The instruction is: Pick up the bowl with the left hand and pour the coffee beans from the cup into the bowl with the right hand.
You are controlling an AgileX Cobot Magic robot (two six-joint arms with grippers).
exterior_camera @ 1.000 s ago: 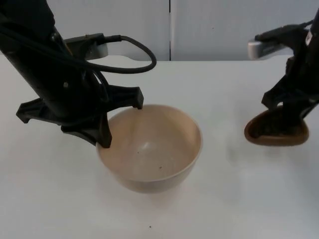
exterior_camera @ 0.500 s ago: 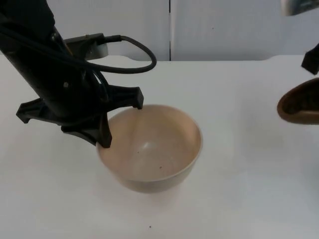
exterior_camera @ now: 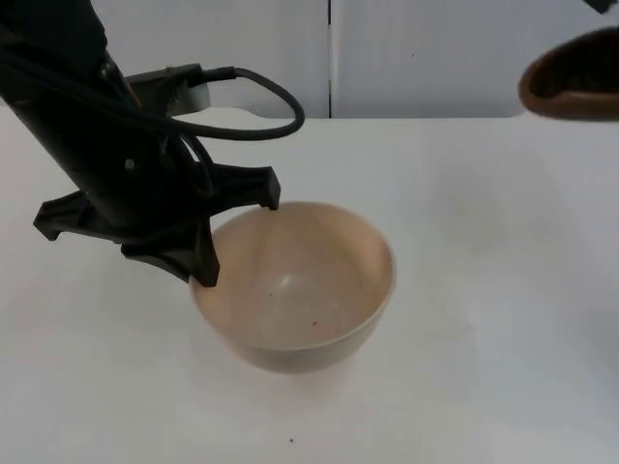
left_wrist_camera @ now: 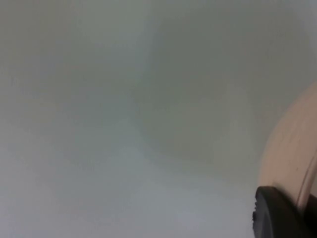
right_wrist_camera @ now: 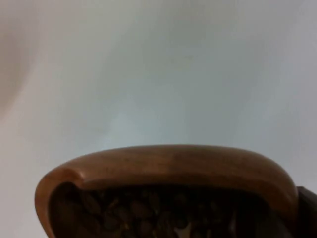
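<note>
The left gripper (exterior_camera: 237, 237) is clamping the near-left rim of the pale pinkish bowl (exterior_camera: 295, 285), one finger reaching inside the rim and the other pressing on the outer wall. The bowl is sitting at the middle of the white table (exterior_camera: 464, 338), its hollow nearly bare apart from a few dark specks. In the left wrist view, a black fingertip (left_wrist_camera: 277, 213) is lying against the bowl's light outer wall (left_wrist_camera: 292, 153), with the table (left_wrist_camera: 124, 124) spreading out beyond it.

The brown wooden cup (exterior_camera: 573, 85) is hanging high above the table's far right side, well apart from the bowl and level with the grey partition wall (exterior_camera: 435, 58). In the right wrist view the cup (right_wrist_camera: 168, 168) is being held by the right gripper (right_wrist_camera: 307, 213), whose black finger is touching its side; dark coffee beans (right_wrist_camera: 148, 213) are filling the cup to just under its rim, and the table (right_wrist_camera: 173, 74) is lying below.
</note>
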